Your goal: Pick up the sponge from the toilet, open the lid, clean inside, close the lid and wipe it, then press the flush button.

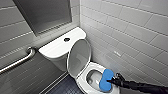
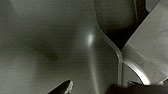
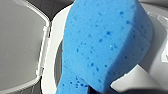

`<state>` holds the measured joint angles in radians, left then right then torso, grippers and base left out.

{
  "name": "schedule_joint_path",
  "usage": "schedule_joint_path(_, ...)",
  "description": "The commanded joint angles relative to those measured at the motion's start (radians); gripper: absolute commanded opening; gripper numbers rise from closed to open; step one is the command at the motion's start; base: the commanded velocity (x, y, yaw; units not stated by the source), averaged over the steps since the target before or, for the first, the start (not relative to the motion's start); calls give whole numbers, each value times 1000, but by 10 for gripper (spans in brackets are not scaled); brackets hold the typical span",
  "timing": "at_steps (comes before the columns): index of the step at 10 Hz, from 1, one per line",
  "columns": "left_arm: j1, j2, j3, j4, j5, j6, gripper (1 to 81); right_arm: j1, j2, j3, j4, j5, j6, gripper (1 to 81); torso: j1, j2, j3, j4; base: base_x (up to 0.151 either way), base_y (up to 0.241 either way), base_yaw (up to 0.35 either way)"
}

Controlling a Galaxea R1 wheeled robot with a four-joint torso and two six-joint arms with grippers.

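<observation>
A robot's right gripper, reaching in from the lower right of the head view, is clamped on the middle of the blue sponge. It holds the pad over the right side of the toilet rim, where the sponge overlaps both the white ring and the bowl opening; whether it touches the ceramic cannot be told. The lid stands raised, leaning back against the tank, leaving the oval bowl open from above. The flush button sits uncovered in the middle of the tank top. A white tiled wall runs near the bowl's right edge, just beyond the arm, while a strip of dark floor lies open on the bowl's left, below a metal grab bar. In the right wrist view the sponge looms large, with the lid's hinged edge beside it. Whether the left gripper is released or clenched cannot be told.
</observation>
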<state>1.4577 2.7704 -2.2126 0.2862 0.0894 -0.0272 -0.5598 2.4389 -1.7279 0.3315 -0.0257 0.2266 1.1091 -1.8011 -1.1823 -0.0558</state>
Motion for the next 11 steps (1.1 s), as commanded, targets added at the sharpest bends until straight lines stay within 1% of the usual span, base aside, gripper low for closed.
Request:
schedule_joint_path(1, 22, -11, 19, -12, 81, 3, 811, 2, -168, 154, 37, 68, 8, 10, 0, 0, 0, 0, 0, 0, 0)
schedule_joint_path(3, 22, -9, 20, -12, 81, 3, 811, -73, -206, 180, 37, 125, 8, 10, 0, 0, 0, 0, 0, 0, 0)
schedule_joint_path(5, 25, -9, 22, -12, 81, 3, 811, -156, -219, 188, 32, 177, 7, 10, 0, 0, 0, 0, 0, 0, 0)
schedule_joint_path(6, 25, -9, 22, -12, 81, 3, 811, -190, -228, 202, 29, 187, 7, 10, 0, 0, 0, 0, 0, 0, 0)
schedule_joint_path(7, 25, -8, 25, -12, 79, 1, 811, -234, -257, 249, 27, 202, 4, 10, 0, 0, 0, 0, 0, 0, 0)
schedule_joint_path(9, 25, -9, 33, -10, 79, 3, 811, -338, -311, 294, 27, 260, -1, 10, 0, 0, 0, 0, 0, 0, 0)
schedule_joint_path(11, 25, -12, 33, -9, 76, 4, 811, -417, -358, 360, 23, 311, -6, 10, 0, 0, 0, 0, 0, 0, 0)
